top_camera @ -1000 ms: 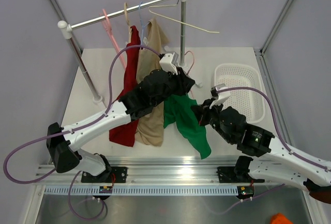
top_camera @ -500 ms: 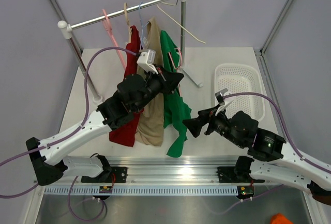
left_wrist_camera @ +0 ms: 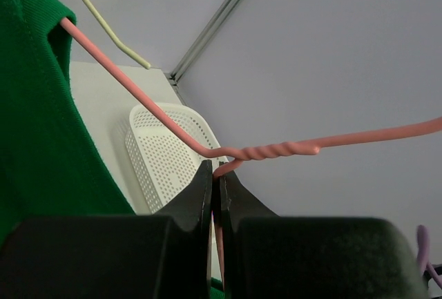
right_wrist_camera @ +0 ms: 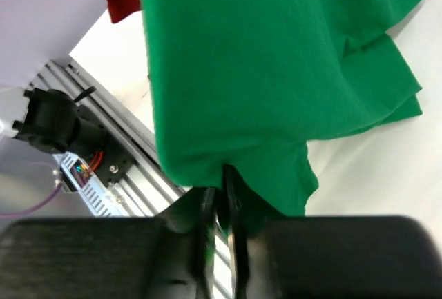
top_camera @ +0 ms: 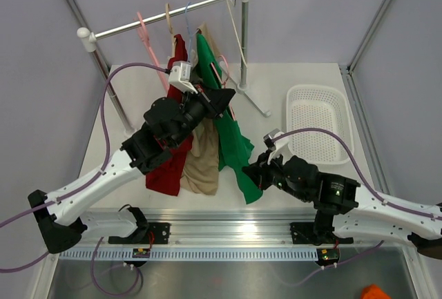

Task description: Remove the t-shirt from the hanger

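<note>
Clamping with the left tool (left_wrist_camera: 215,175), held the pink hanger (left_wrist_camera: 276,150) by its wire just below the twisted neck, jaws pressed together on it. Pinched the lower hem of the green t-shirt (right_wrist_camera: 262,71) with the right tool (right_wrist_camera: 224,175), fingers nearly together with cloth between them. Found the t-shirt draped on that hanger above the desk (top_camera: 290,78), just beside a tan garment (top_camera: 202,164) near the rail (top_camera: 124,26), apart from the white basket (top_camera: 318,116).
</note>
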You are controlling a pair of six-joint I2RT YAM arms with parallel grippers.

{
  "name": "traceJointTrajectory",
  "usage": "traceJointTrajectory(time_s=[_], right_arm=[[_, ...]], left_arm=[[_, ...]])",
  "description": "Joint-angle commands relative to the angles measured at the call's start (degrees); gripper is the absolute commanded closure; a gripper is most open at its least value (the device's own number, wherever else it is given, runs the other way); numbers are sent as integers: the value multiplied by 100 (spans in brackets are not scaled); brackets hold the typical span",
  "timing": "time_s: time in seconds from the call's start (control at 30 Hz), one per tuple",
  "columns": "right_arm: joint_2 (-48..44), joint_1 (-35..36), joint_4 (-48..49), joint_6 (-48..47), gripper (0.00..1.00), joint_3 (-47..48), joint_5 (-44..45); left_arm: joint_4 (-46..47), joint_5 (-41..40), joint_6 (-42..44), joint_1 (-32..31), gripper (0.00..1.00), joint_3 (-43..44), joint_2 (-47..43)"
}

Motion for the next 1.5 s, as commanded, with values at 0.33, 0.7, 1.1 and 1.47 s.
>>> traceJointTrajectory(time_s=[0.33, 0.7, 1.1, 1.47], right_arm=[[-83, 1144, -1085, 914, 100, -343, -15], [698, 1269, -1964, 1872, 100, -336, 1275], [-258, 1269, -761, 707, 28, 120, 1524], [-190, 972, 328, -2177, 1, 1149, 1297]], left_arm=[[433, -41, 179, 568, 100, 597, -972], [468, 1268, -514, 727, 100, 1574, -1060], [231, 2526, -1288, 700, 100, 468, -1350], [248, 4123, -1649, 578, 100, 343, -1043]])
